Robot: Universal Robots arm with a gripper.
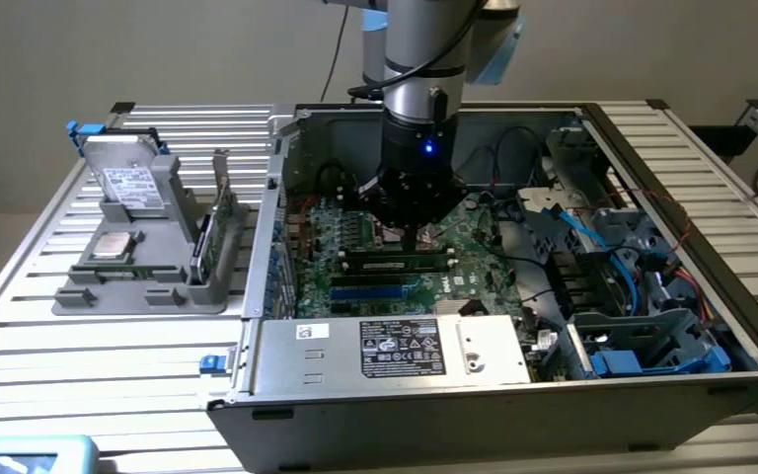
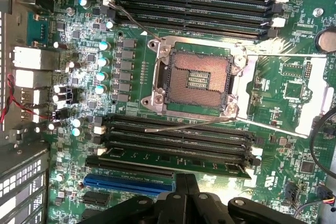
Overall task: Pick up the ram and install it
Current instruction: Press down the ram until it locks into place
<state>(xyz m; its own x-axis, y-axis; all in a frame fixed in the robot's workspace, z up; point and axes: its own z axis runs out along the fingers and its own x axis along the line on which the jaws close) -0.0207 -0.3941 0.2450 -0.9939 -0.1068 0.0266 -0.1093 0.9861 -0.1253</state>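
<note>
One ram (image 1: 397,264) sits apparently seated in the motherboard (image 1: 352,237), pincer (image 1: 414,237) pressed together just above.

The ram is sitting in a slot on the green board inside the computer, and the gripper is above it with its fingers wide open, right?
Not quite. The ram does sit in a slot on the green board, with the gripper just above it, but the fingers are shut, not wide open. The exterior view shows them pinched together over the stick.
</note>
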